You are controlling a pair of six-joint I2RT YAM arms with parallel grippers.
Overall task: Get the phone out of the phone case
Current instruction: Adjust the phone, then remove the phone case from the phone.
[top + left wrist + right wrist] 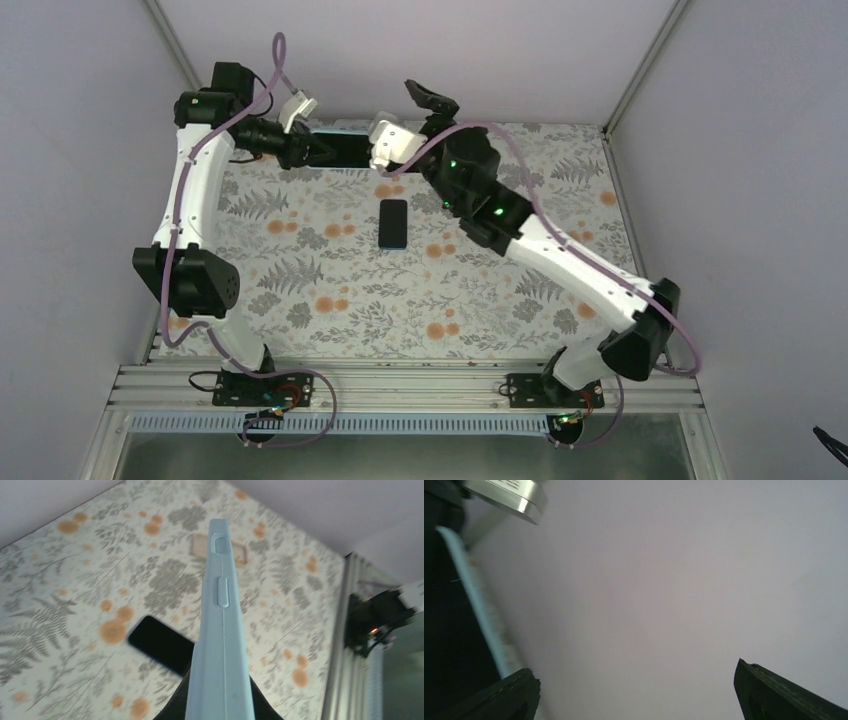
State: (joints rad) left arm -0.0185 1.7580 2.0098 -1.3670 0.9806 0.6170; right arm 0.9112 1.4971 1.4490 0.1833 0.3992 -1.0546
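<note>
2 sets: L fingers [312, 152] clamp phone [220, 630] edge-on; R fingers [774, 695] wide apart, empty.

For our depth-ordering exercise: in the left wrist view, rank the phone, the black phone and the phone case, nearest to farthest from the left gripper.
1. The phone, held in the left gripper.
2. The black phone, flat on the table, left side.
3. The phone case, on the table beyond the phone's tip.

The surface [320, 300] is covered with grey leaves and orange flowers, the phone [220, 640] is edged in pale blue, and the other phone [393, 222] is coloured black with a blue rim.
</note>
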